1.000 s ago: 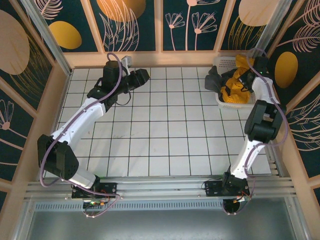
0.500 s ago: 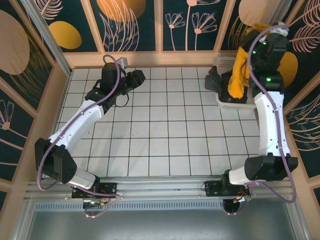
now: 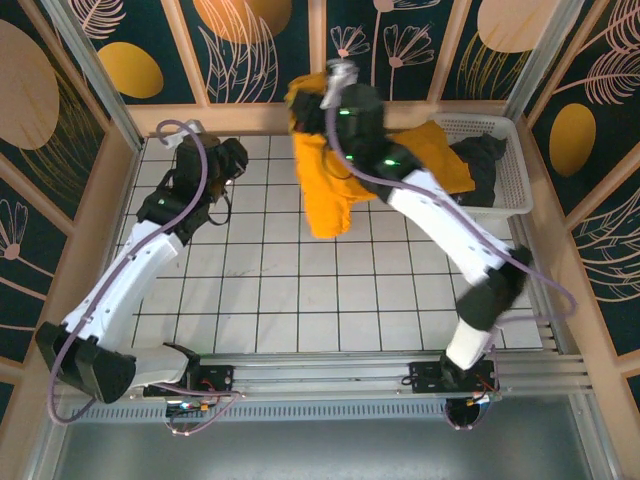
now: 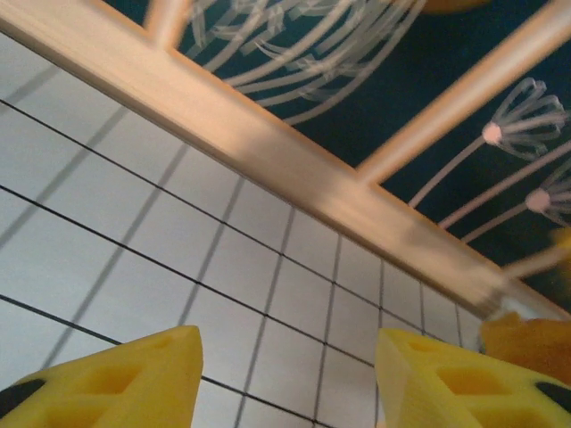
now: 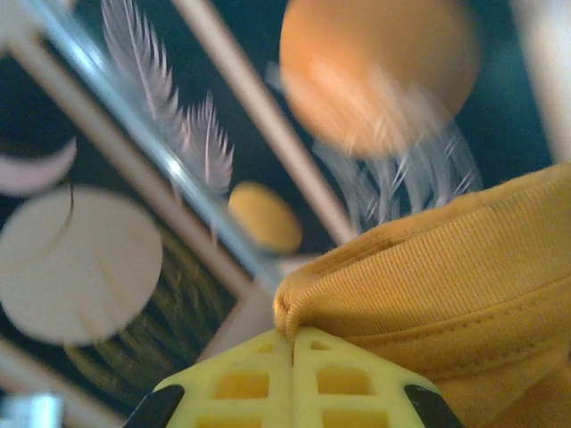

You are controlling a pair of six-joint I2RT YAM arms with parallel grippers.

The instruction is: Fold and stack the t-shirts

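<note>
Hovering at ten o'clock over the table (image 3: 300,310), the left tool (image 4: 285,361) is released, its yellow fingers (image 4: 134,374) apart (white tiles show in the gap). Farther back, near twelve o'clock, the right tool (image 5: 293,343) is clenched on the orange-yellow t-shirt (image 3: 325,190), which hangs from it above the table. At two o'clock the dark grey t-shirt (image 3: 487,165) lies in the white basket (image 3: 513,170).

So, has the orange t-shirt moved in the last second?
Yes. The orange t-shirt, held by the right gripper, went left out of the white basket, now over the table's middle tiles.
</note>
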